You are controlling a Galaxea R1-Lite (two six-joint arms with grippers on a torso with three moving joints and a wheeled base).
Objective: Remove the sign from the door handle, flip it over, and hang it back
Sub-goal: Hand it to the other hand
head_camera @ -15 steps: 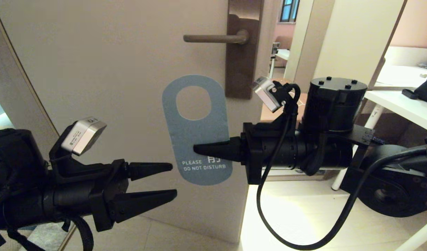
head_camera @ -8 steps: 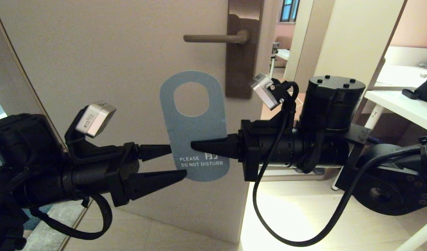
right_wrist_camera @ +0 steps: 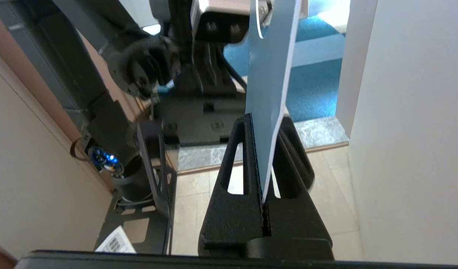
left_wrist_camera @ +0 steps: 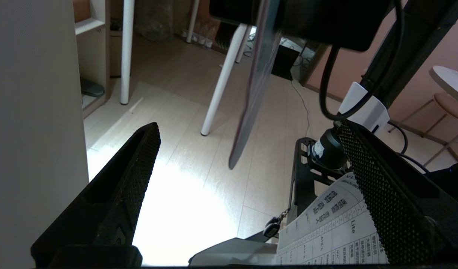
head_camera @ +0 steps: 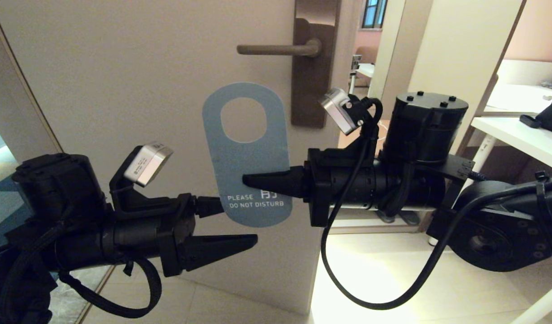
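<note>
Right gripper point(head_camera: 258, 182): fingers pressed together on the sign point(head_camera: 245, 148), pinching its right edge above the lettering. The card stands upright, blue "PLEASE DO NOT DISTURB" face toward the head camera, oval hole at the top, clear of the door handle point(head_camera: 276, 48), which sits higher on the door with nothing on it. In the right wrist view the card point(right_wrist_camera: 270, 93) rises edge-on from between the closed fingers.

Left gripper point(head_camera: 233, 225): fingers spread wide at the card's lower left corner, one passing behind the card, the other in front and below. The left wrist view shows the card point(left_wrist_camera: 257, 86) between the two fingers, touching neither.

Surroundings: a pale door point(head_camera: 123, 90) with a bronze backplate point(head_camera: 314, 67); light wood floor point(head_camera: 384, 270); a white table point(head_camera: 519, 135) to the right.

Count: one sign, one handle, two grippers.
</note>
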